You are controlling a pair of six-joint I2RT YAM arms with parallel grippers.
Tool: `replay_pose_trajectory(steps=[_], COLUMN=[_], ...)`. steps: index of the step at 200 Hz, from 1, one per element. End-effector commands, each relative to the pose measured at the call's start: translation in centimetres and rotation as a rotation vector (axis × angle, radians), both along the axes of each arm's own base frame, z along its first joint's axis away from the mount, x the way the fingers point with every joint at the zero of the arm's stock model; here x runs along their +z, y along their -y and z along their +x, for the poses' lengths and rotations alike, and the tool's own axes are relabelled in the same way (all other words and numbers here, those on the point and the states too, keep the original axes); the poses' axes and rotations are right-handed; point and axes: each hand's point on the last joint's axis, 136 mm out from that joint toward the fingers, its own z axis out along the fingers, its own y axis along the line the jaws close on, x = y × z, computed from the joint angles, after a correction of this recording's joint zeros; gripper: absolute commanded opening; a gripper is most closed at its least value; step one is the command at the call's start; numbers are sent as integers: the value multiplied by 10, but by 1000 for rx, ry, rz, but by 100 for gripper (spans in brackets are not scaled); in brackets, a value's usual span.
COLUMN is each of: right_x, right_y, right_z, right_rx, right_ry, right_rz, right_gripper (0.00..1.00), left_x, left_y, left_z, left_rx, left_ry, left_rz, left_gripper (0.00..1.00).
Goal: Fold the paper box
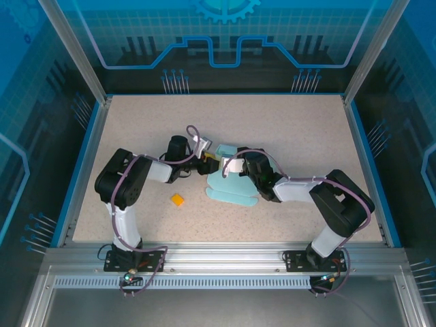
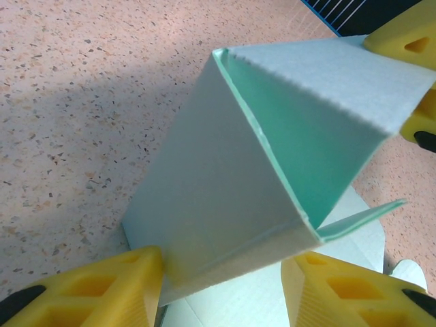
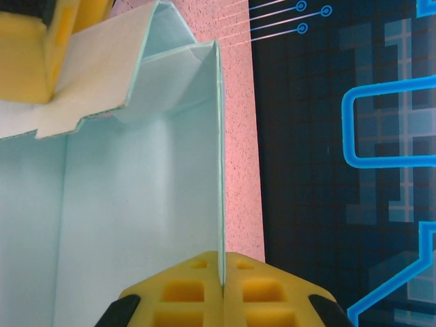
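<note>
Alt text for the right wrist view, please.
The right gripper is shut on the edge of an upright panel of the partly folded pale blue paper box. At top left, the left gripper's yellow finger lies against another flap; speckled table behind.

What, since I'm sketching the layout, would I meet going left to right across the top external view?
In order: left arm's black elbow → tiny flat orange square piece → pale light-blue card paper box → right arm's black elbow.

Top camera looks down from behind — both wrist cameras hug the paper box (image 1: pixel 230 191).
</note>
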Motion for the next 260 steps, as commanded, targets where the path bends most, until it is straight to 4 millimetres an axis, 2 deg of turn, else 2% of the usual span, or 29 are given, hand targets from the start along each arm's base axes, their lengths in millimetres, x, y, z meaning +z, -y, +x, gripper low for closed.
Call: replay_pose_trajectory(steps=[1, 47, 96, 145, 207, 260], right_x=[-3, -7, -9, -10, -8, -9], right_y=[-13, -13, -13, -14, -14, -14], right_z=[-11, -14, -15, -15, -16, -17], right_rx=[51, 52, 49, 50, 50, 54], right_ry=[5, -15, -46, -69, -93, -122], right_rz=[-8, -8, -4, 11, 25, 39], right_gripper=[0, 0, 0, 0, 0, 0], left_x=[21, 24, 30, 30, 32, 47], left_y=[2, 2, 18, 14, 8, 0], left_z=[7, 13, 16, 21, 32, 37], left_rx=[11, 42, 52, 100, 203, 276], left_ry=[92, 81, 84, 87, 78, 135], left_rz=[-12, 2, 19, 12, 17, -3], left_gripper=[51, 54, 58, 56, 59, 54])
